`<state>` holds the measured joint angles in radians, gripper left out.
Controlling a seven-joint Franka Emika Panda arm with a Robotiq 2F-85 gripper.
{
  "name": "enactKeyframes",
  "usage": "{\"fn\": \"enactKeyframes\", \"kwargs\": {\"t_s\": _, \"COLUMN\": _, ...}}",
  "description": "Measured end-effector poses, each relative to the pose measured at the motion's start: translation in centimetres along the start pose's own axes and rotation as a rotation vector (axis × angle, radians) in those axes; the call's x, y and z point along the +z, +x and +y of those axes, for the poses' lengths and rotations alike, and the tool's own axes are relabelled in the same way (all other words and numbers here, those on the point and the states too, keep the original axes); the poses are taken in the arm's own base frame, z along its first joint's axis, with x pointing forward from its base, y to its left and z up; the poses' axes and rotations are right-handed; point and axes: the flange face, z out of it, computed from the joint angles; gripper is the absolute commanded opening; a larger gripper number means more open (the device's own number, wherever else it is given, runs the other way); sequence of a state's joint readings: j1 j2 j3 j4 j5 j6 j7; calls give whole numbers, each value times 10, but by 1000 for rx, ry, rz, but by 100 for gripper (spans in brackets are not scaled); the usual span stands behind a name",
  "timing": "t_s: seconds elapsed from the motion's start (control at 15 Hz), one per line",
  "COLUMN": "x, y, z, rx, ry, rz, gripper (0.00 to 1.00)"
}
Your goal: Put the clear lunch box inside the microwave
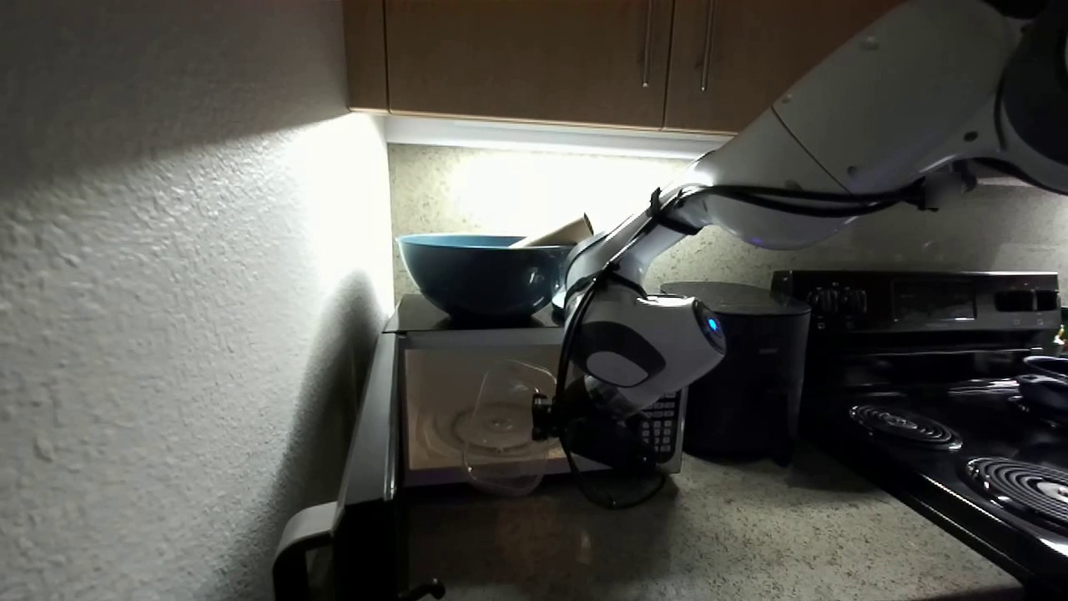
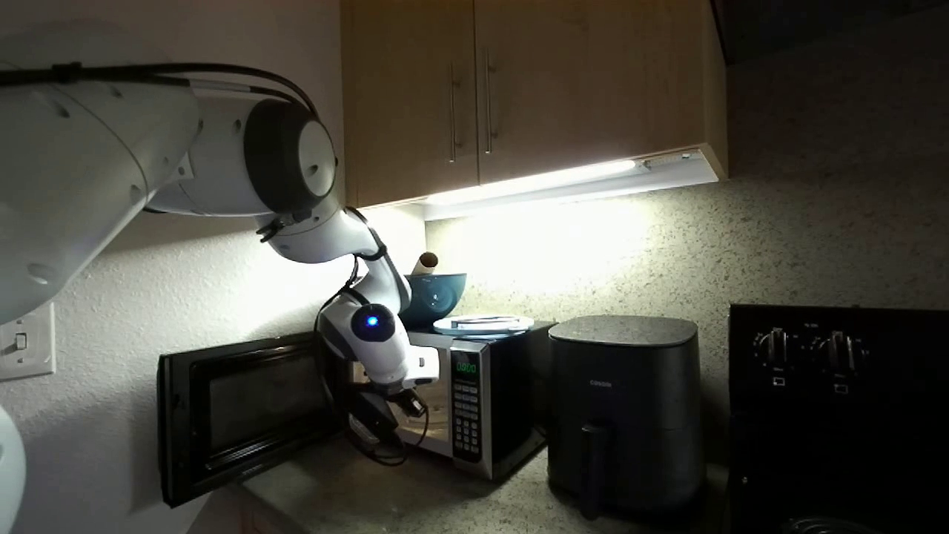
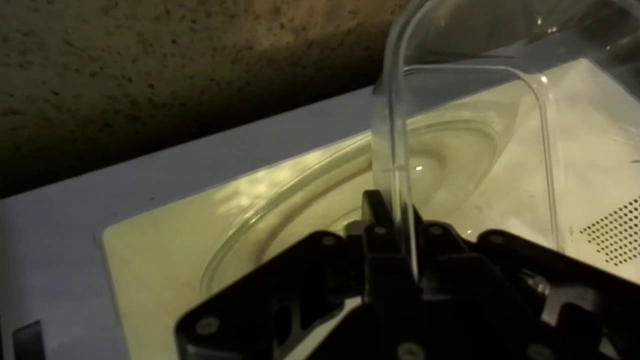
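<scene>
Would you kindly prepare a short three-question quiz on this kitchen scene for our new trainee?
1. What is the tool gripping: (a) the turntable, (b) the clear lunch box, or (c) nothing?
2. Which vessel stands on top of the microwave, with a brown tube sticking up out of it?
3. True or false: the microwave's door stands open.

Key: 1 b; 2 the blue bowl; 3 true.
</scene>
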<state>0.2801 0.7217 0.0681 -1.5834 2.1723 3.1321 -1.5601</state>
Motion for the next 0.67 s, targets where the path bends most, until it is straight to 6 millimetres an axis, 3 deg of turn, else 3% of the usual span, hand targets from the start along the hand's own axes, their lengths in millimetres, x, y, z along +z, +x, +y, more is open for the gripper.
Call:
{"fn": "enactKeyframes", "kwargs": {"t_s": 0.33, "x": 3, "y": -19, "z": -12, "rx": 23, "ry": -50, "rz": -34, "gripper": 2}}
{"fn": "enactKeyframes", "kwargs": {"t_s": 0.67, "x": -6, "y": -81, "z": -46, "rx": 137, "ry": -70, "rz": -181, "gripper": 2}}
